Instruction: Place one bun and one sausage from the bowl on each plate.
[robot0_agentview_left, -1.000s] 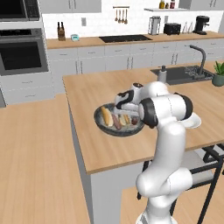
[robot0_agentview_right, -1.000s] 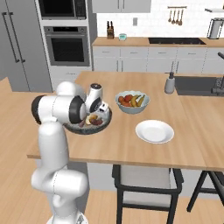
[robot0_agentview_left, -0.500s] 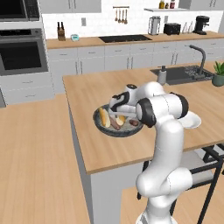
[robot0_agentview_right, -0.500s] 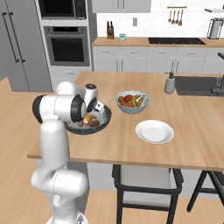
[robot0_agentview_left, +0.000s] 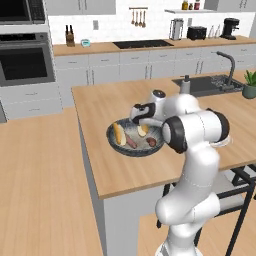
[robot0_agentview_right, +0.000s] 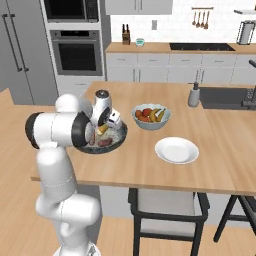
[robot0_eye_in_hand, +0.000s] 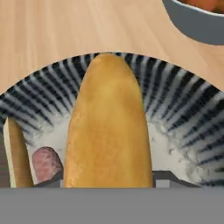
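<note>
Nearest you, the pincer (robot0_agentview_left: 143, 131) is down in the dark bowl (robot0_agentview_left: 116, 146), narrowed around a bun (robot0_eye_in_hand: 109, 127); in the hand view its tips sit hard against the bun's near end, so it looks gripped, though the contact itself is hidden. The bun's long axis runs straight away from the hand. Beside it lie the second bun (robot0_eye_in_hand: 17, 155) and a sausage (robot0_eye_in_hand: 47, 162). Further along the desk (robot0_agentview_right: 150, 165), the white plate (robot0_agentview_right: 176, 150) waits past the fruit bowl (robot0_agentview_right: 151, 116).
</note>
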